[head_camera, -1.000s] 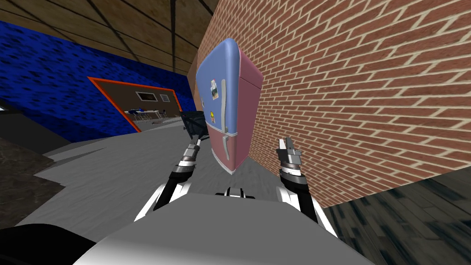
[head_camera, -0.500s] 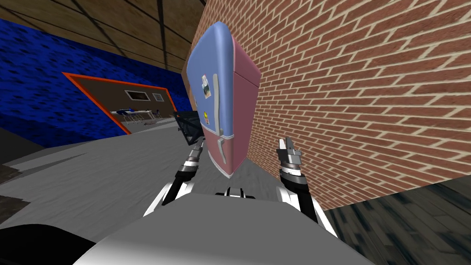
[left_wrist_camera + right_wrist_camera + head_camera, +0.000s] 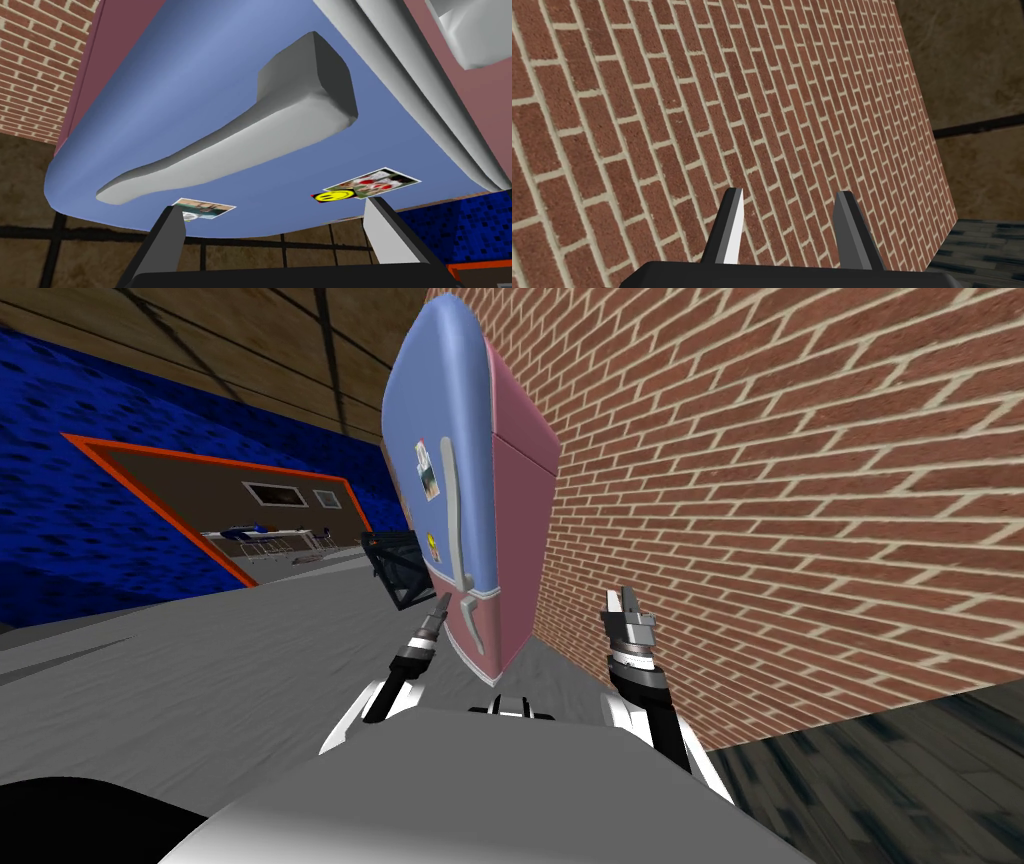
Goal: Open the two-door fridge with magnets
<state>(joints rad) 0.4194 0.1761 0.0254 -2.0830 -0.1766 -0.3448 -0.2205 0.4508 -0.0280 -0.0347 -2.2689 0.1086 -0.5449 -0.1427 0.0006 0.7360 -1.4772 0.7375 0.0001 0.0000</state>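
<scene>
1. At the far left, find the orange-framed doorway (image 3: pixel 150 483) set in the blue wall (image 3: pixel 60 438). It plays no part in this task; use it only to orient yourself
2. Note the dark framed object (image 3: pixel 393 566) standing on the grey floor (image 3: pixel 200 668), just beside the fridge (image 3: pixel 520 508) on its left. The handle (image 3: pixel 240 135) sits toward the right edge of the door front, so the hinge is probably on the left. Expect the door to swing toward this object
3. Check the left gripper (image 3: pixel 440 606). It is raised to the front of the fridge, near the seam where the blue upper door (image 3: pixel 200 65) meets the pink lower door (image 3: pixel 480 638). Its fingers are spread wide with nothing between them. It looks up along the door, and the thick mounted end of the handle lies ahead of it, not yet touched. This placement suits closing on the handle's lower end
4. Confirm the target. The fridge stands with its back against the brick wall (image 3: pixel 800 488), and both doors appear closed. The magnets (image 3: pixel 377 182), two photos and a yellow smiley (image 3: pixel 331 196), sit on the upper door beside the handle and identify this unit
5. Check the right gripper (image 3: pixel 625 603). It is held up near the brick wall, to the right of the fridge. Its fingers are parted more narrowly than the left pair and hold nothing. It appears parked clear of the working arm
6. Judge the task as still at the approach stage: you must bring the handle between the left fingers before any pull
</scene>
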